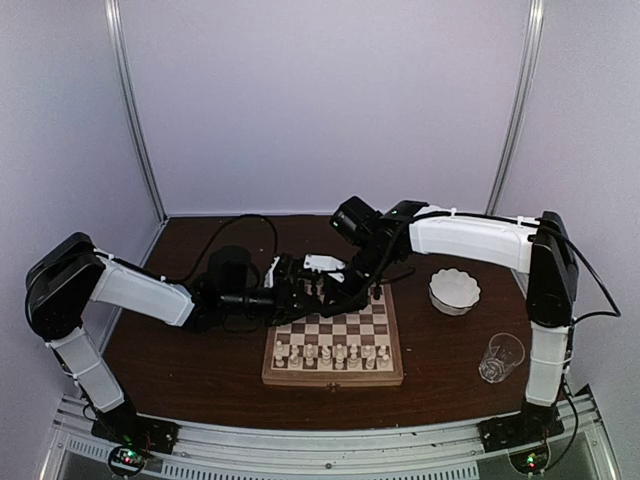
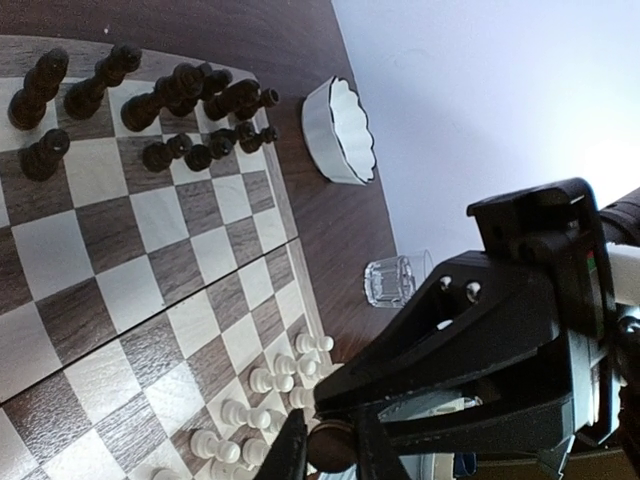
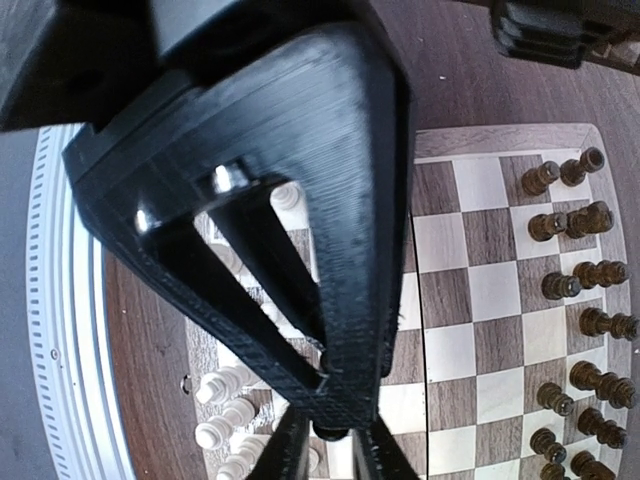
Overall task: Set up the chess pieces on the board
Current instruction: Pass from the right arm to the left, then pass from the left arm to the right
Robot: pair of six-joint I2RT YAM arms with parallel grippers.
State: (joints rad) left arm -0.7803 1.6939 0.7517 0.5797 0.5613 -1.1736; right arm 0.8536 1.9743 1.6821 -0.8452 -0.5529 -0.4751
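Observation:
The board [image 1: 335,378] lies mid-table. White chess pieces [image 1: 335,352] stand on its near rows, and dark ones [image 2: 180,90] line the far rows. Both grippers meet above the middle of the board. My left gripper [image 2: 330,455] is shut on the round base of a dark chess piece [image 2: 332,448]. From the other side, my right gripper [image 3: 333,455] has its fingers narrowly apart around the same piece's tip [image 3: 333,432]. I cannot tell whether they touch it. In the top view the left gripper [image 1: 305,287] and right gripper [image 1: 343,290] hide the piece.
A white scalloped bowl [image 1: 454,290] sits right of the board, with a clear drinking glass [image 1: 500,358] nearer the front right. Black cables trail across the table behind the left arm. The table's metal front rail [image 1: 330,440] runs between the arm bases.

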